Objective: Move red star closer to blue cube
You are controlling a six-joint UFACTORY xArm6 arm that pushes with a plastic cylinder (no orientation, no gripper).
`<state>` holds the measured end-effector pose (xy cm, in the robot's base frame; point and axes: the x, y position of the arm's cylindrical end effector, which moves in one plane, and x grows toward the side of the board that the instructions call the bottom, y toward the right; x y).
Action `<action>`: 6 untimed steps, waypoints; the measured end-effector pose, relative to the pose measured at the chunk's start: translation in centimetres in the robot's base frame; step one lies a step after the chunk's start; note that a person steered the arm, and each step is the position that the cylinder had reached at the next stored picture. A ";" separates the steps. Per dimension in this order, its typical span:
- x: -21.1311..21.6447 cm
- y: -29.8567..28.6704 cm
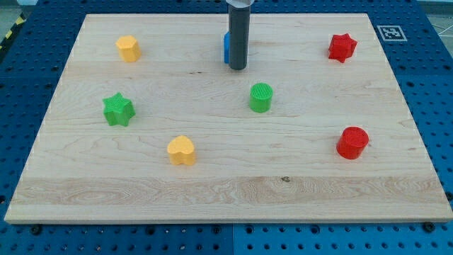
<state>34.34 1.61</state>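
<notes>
The red star [342, 47] lies near the board's top right corner. The blue cube [226, 47] sits at the top middle, mostly hidden behind my dark rod; only a sliver of its left side shows. My tip [238, 68] rests on the board right in front of the blue cube, far to the left of the red star.
A green cylinder [260, 98] stands just below and right of my tip. A red cylinder [352, 142] is at the right. A yellow heart [181, 151], a green star [118, 110] and a yellow block [128, 48] lie on the left half of the wooden board [226, 198].
</notes>
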 end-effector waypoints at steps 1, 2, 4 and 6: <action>0.0 0.5; 0.0 2.8; 0.6 8.6; 0.6 12.5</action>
<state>34.94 14.10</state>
